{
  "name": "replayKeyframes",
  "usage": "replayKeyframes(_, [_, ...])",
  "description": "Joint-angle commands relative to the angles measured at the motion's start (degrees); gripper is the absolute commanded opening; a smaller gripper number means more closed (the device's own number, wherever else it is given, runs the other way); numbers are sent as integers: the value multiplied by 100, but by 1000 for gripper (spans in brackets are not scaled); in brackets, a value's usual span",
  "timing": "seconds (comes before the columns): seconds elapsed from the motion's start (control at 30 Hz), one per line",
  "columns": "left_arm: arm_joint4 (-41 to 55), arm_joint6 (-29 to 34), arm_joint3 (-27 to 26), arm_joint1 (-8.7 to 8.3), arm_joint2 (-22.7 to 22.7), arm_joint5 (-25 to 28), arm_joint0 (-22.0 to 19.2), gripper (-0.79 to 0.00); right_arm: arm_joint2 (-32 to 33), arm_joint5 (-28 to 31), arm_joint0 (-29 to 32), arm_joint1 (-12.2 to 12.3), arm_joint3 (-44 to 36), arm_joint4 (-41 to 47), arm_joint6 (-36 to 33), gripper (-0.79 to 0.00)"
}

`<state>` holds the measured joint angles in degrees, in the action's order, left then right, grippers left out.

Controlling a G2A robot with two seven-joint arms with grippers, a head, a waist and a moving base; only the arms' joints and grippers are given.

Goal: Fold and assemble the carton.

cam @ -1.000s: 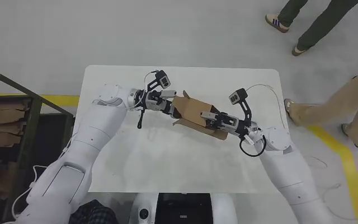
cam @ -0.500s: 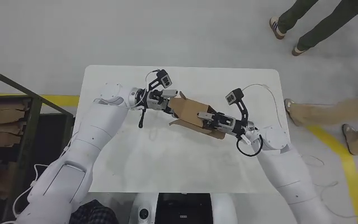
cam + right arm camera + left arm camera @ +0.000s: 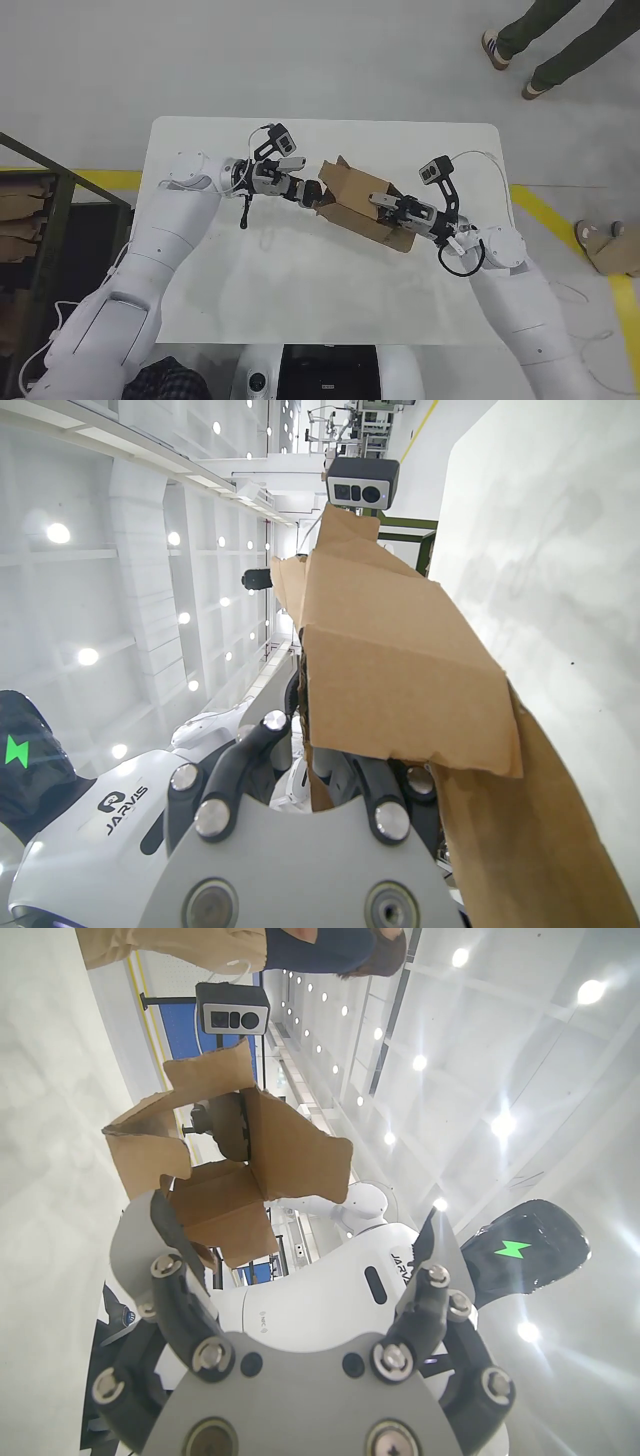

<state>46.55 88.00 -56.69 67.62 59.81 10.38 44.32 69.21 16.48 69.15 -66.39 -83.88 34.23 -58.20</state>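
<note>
The table (image 3: 200, 290) is under everything. The carton (image 3: 362, 192) is over its middle-right part, between both arms, half formed, w/ several flaps open and nothing locked. I cannot tell if its bottom touches the tabletop.

Biggest risk, in my judgement: only one side holds the carton. If you push on it from the free side, the body can turn around that one grip, or the thin wall can slide out, and then the carton drops or collapses flat again. Second risk: the cardboard edges look already torn and soft, so a strong push can crease a panel in the wrong place, not on the fold line. Third: a loose flap can catch on an open finger and bend backward.

The right gripper (image 3: 384, 207) reaches into the carton's near end. Its finger links (image 3: 250, 750) are drawn close together w/ the carton wall between them, so I read it as clamped narrow on that wall. The tips themselves are hidden behind cardboard.

The left gripper (image 3: 295, 1223) is at the opposite end and spread wide, holding nothing. One finger (image 3: 167, 1223) is against the edge of a flap (image 3: 220, 1223), approx. touching. The other finger (image 3: 437, 1248) is well apart from the cardboard, in free air.
</note>
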Motion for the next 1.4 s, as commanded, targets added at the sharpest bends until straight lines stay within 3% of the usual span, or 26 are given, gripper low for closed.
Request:
replayKeyframes(0.0, [-3, 0, -46, 5, -21, -20, 11, 0, -2, -1, 0, -1, -7, 27, -22, -785])
replayKeyframes(1.37, [100, 0, -48, 169, -411, -31, -235, 0, -202, -57, -124, -90, 34, 452, -92, -785])
